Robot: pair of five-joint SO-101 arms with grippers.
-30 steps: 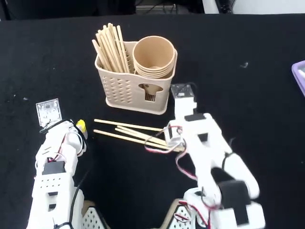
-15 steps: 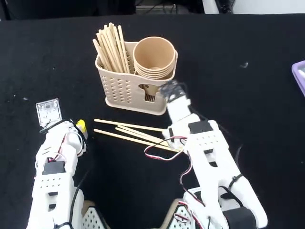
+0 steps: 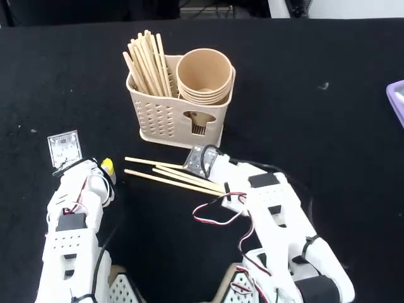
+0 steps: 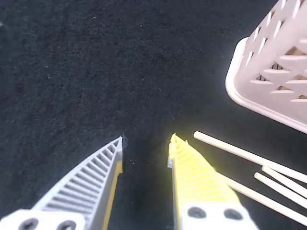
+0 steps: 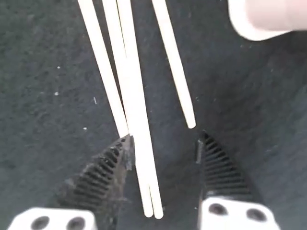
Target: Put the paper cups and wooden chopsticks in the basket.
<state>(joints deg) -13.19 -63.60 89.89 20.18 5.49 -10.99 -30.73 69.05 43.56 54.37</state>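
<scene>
A beige slotted basket (image 3: pixel 170 117) stands at the table's back middle. It holds a bundle of wooden chopsticks (image 3: pixel 146 63) and a stack of paper cups (image 3: pixel 203 76). Several loose chopsticks (image 3: pixel 165 175) lie flat on the black table in front of it. My right gripper (image 5: pixel 164 139) hangs open low over their near ends, two sticks (image 5: pixel 132 96) lying between its black fingers. My left gripper (image 4: pixel 146 141) is open and holds nothing, just left of the chopsticks' (image 4: pixel 249 160) other ends and close to the basket's corner (image 4: pixel 268 81).
A small white square camera board sits on the left arm. A purple object (image 3: pixel 396 98) pokes in at the table's right edge. Red and white wires (image 3: pixel 214 211) loop off the right arm. The basket's corner (image 5: pixel 259 19) sits just beyond the right gripper.
The right gripper turned almost in place over the loose chopsticks. The left arm has not moved.
</scene>
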